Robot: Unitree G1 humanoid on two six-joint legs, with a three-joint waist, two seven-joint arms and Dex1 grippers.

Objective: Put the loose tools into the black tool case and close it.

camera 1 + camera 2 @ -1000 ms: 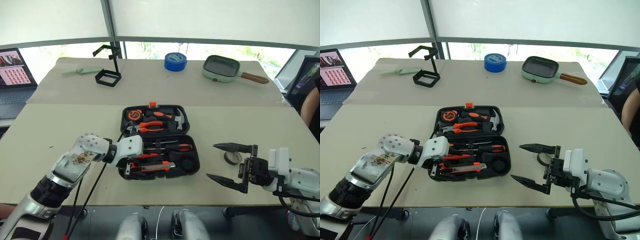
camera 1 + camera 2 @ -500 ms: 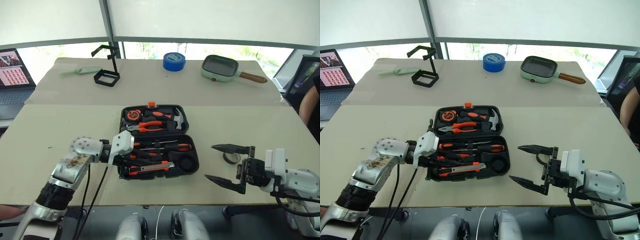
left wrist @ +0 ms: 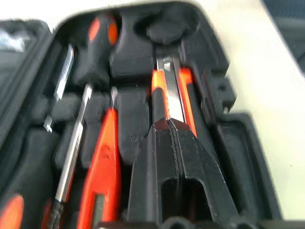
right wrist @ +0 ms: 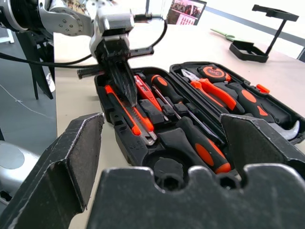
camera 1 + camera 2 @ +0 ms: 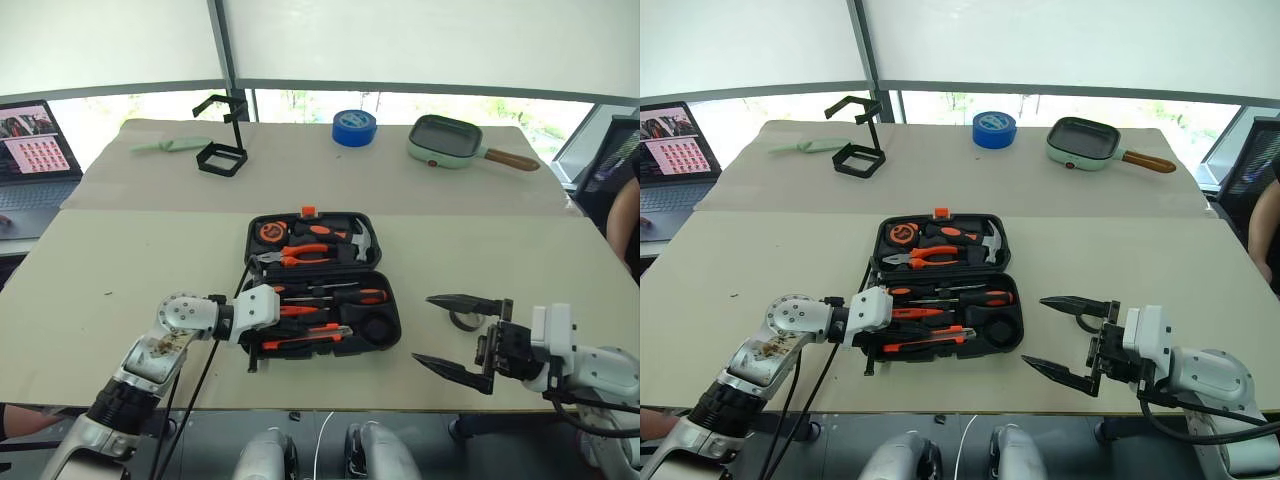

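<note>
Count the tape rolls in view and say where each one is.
2. A blue tape roll sits at the table's far edge beside the green pan. A small dark grey tape roll lies right of the open black tool case, behind the right pincer.

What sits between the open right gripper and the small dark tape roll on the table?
Nothing visible does. The tape roll lies on the bare table just beyond the right gripper, partly hidden behind its upper finger.

I see my left gripper [image 3: 167, 125] closed, tips down on the utility knife [image 5: 305, 338] inside the open black tool case [image 5: 385, 345], bare table [image 5: 150, 260] left of case, small tape roll [image 5: 462, 320] behind my spread right gripper's upper finger, far clutter well apart
</note>
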